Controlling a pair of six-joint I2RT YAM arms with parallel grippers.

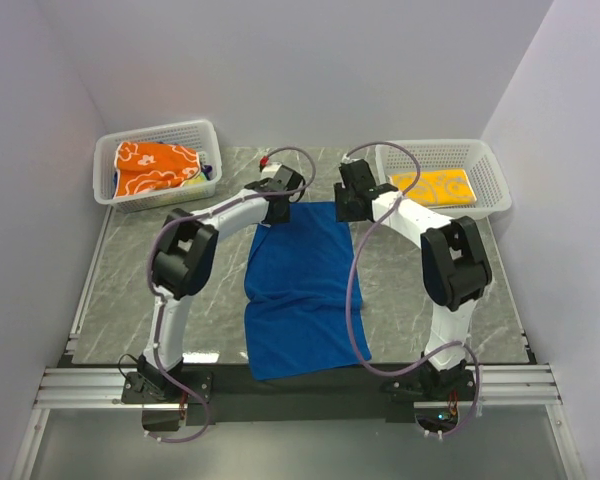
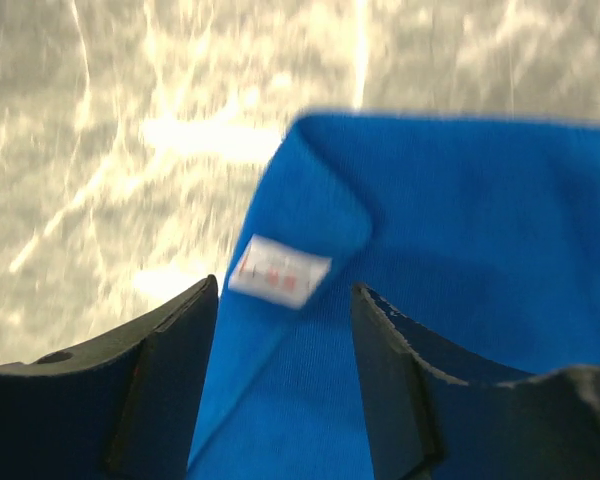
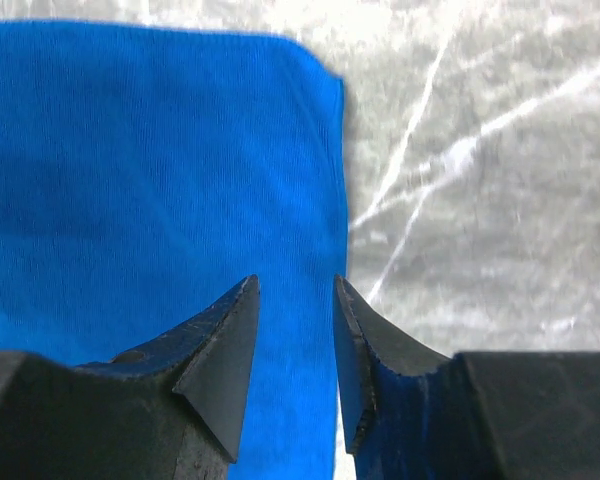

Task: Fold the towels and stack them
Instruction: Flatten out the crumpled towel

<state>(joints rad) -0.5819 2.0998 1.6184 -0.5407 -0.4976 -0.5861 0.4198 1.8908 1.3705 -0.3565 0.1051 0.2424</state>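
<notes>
The royal blue towel [image 1: 300, 290] lies spread flat down the middle of the table. Its far left corner is folded over and shows a white label [image 2: 278, 272]. My left gripper [image 1: 280, 205] is open over that corner, its jaws either side of the cloth [image 2: 285, 295]. My right gripper [image 1: 348, 208] is open over the far right corner and straddles the towel's right edge [image 3: 295, 285]. The orange flowered towel [image 1: 155, 168] lies crumpled in the left basket. The yellow swirled towel [image 1: 435, 187] lies folded flat in the right basket.
A white mesh basket [image 1: 108, 150] stands at the back left and another [image 1: 490, 170] at the back right. The grey marble table [image 1: 130, 290] is walled at the left, right and back. The towel's near edge reaches the table's front edge.
</notes>
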